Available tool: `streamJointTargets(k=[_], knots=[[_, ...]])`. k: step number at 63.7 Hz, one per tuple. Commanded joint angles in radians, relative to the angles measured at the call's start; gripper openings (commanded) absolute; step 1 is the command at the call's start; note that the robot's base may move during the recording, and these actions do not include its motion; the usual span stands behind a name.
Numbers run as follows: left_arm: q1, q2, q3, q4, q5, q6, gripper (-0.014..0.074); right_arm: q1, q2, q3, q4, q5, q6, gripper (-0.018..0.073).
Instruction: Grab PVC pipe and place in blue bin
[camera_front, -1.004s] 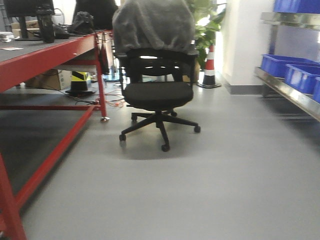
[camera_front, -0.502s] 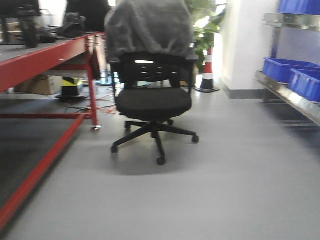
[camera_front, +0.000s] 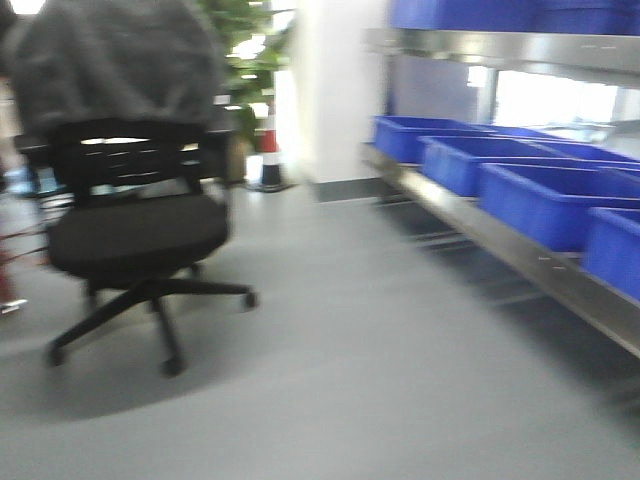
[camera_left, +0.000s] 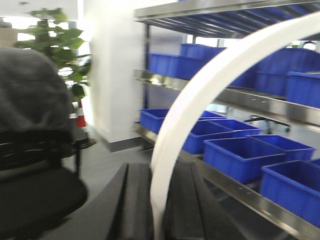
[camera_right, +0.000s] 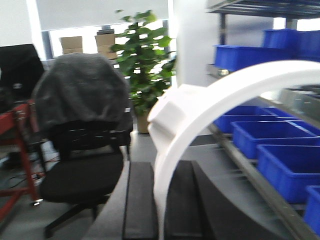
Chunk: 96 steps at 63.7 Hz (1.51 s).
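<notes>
Shelf (camera_front: 470, 235) w/ blue bins (camera_front: 545, 200) | L grip (camera_left: 157, 170), R grip (camera_right: 165, 165): grasp unclear

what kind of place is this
Probably a workshop or stockroom in an office-like building: steel shelving lined with blue bins, a black office chair on a smooth grey floor, and a traffic cone by the wall.

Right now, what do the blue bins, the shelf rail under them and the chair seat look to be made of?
The blue bins look like moulded plastic, slightly glossy: one even colour, thick rims. The shelf rail looks like bare metal, probably steel: silvery with pale reflections. The chair seat seems matte black fabric, though blur hides any weave.
</notes>
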Motion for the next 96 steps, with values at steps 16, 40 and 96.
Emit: streamJointTargets(k=[16, 40, 96], knots=[[-0.005, -0.003, -0.003, -0.006, -0.020, -0.002, -0.0111, -0.001, -0.007, 0.001, -0.005, -0.025, -0.002, -0.0168], [-0.005, -0.003, -0.003, -0.006, -0.020, -0.002, -0.0111, -0.001, -0.007, 0.001, -0.005, -0.025, -0.002, -0.0168], [-0.005, -0.003, -0.003, -0.006, -0.020, -0.002, -0.0111, -0.001, -0.007, 0.001, -0.005, -0.025, -0.002, -0.0168]])
